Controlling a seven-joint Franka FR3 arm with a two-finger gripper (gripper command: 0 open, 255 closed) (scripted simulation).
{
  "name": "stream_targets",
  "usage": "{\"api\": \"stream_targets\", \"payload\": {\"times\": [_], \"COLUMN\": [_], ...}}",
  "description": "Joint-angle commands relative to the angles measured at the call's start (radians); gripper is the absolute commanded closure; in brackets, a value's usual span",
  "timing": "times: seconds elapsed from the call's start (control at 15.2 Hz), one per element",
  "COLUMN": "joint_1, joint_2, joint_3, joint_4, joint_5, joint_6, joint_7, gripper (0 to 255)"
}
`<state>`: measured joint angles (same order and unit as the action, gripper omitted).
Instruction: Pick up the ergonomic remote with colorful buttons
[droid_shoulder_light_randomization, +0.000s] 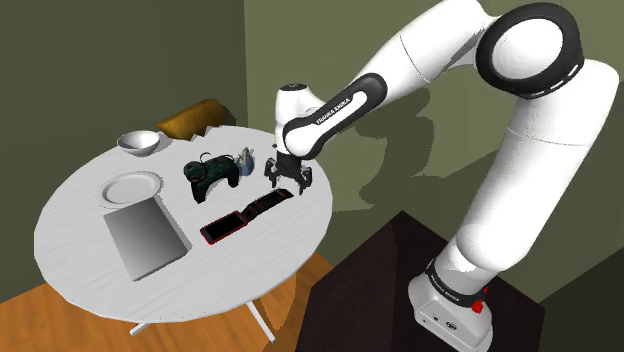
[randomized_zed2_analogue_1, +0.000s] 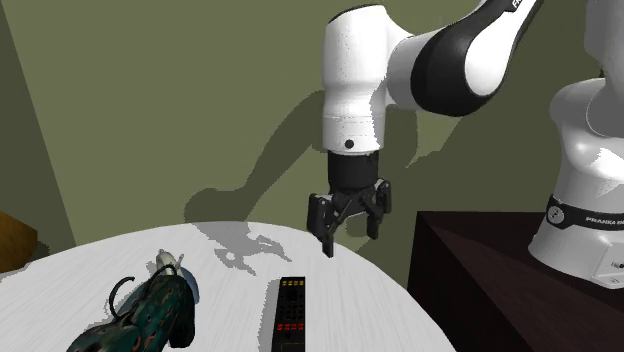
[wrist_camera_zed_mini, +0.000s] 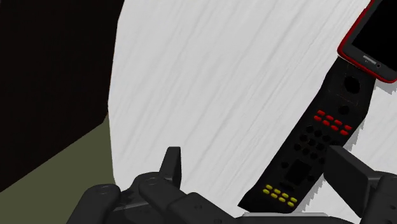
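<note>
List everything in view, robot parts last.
table: 1, white, under all
remote: 1, black, red and yellow buttons, near jaws
phone: 1, red-edged, beside remote
controller: 1, dark green, mid-table
small object: 1, pale, behind controller
bowl: 1, white, table's far edge
plate: 1, white, by bowl
slab: 1, grey, beside phone
block: 1, brown, behind table
stand: 1, dark, beside table
arm: 1, white, over table
jaws: 1 pair, black, open, above table

Second exterior view: remote (randomized_zed2_analogue_1: 290, 315) cut by edge at 6 o'clock, controller (randomized_zed2_analogue_1: 140, 316) at 7 o'clock. Wrist view: phone (wrist_camera_zed_mini: 375, 38) cropped.
</note>
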<state>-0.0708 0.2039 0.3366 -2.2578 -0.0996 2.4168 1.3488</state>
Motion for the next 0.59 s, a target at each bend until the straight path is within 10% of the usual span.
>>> {"api": "stream_targets", "payload": {"times": [0.0,0.53], "joint_1": [0.018,0.101], "joint_2": [0.094,0.413], "joint_3": [-0.019,-0.116], "joint_4": [0.065,0.357], "joint_5": [-0.039,-0.092], "joint_6": [0.026,0.055], "joint_7": [0.081,0.297], "gripper": [0,0]}}
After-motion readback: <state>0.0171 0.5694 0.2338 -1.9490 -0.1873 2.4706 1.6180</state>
